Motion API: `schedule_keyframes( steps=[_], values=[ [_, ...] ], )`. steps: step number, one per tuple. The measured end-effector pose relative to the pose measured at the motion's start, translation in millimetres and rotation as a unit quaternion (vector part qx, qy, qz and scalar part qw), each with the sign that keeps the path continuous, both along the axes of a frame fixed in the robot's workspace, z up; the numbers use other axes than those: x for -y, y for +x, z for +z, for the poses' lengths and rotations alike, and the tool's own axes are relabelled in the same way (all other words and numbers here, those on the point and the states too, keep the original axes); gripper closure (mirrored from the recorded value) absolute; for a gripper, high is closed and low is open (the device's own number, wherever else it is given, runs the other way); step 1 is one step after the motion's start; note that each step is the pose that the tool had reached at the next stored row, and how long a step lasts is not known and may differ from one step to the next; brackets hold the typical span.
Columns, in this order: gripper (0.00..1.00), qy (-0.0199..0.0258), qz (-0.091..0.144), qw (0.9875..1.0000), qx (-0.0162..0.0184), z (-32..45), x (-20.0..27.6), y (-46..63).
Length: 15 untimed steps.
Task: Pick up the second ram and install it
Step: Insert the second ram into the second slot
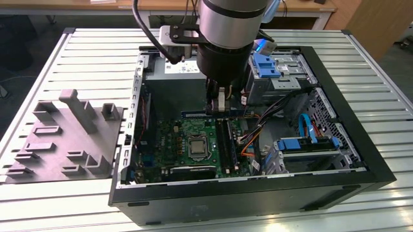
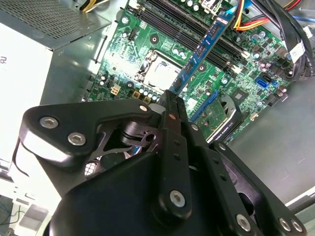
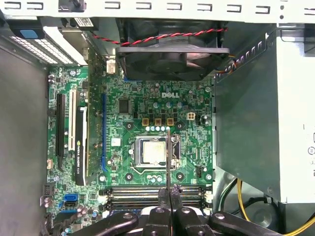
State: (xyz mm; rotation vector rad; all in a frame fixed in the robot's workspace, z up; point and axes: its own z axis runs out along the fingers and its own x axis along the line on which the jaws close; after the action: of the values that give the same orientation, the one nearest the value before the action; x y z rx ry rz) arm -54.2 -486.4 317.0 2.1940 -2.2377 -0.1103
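Observation:
My gripper (image 1: 221,104) hangs inside the open computer case (image 1: 335,96), shut on the second ram (image 1: 200,115). The ram is a thin blue-green strip held a little above the motherboard (image 1: 187,133). In the second wrist view the ram (image 2: 204,46) runs out from the gripper (image 2: 172,98) and crosses the long black slots (image 2: 177,22) at an angle. In the first wrist view the ram (image 3: 168,157) shows edge-on as a thin line rising from the gripper (image 3: 170,199), over the slots (image 3: 138,192) and beside the processor socket (image 3: 150,151).
A grey moulded fixture (image 1: 65,140) lies on the slatted table at the exterior view's left. Inside the case sit the power supply (image 3: 290,123), a fan (image 3: 172,49), an expansion card (image 3: 81,147), drive cages (image 1: 284,67) and loose cables (image 1: 258,133).

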Motion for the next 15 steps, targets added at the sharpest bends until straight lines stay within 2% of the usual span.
schedule_keyframes(
  steps=[4, 8, 11, 15],
  values=[
    [0.88, 0.0, -0.022, 0.9998, 0.0, -0.3, 0.0, 0.0],
    [0.88, 0.0, -0.056, 0.9984, 0.0, -0.7, 0.0, 0.0],
    [0.88, 0.0, -0.083, 0.9965, 0.0, -1.0, 0.0, 0.0],
    [0.88, 0.0, -0.119, 0.9929, 0.0, -1.3, 0.0, 0.0]
  ],
)
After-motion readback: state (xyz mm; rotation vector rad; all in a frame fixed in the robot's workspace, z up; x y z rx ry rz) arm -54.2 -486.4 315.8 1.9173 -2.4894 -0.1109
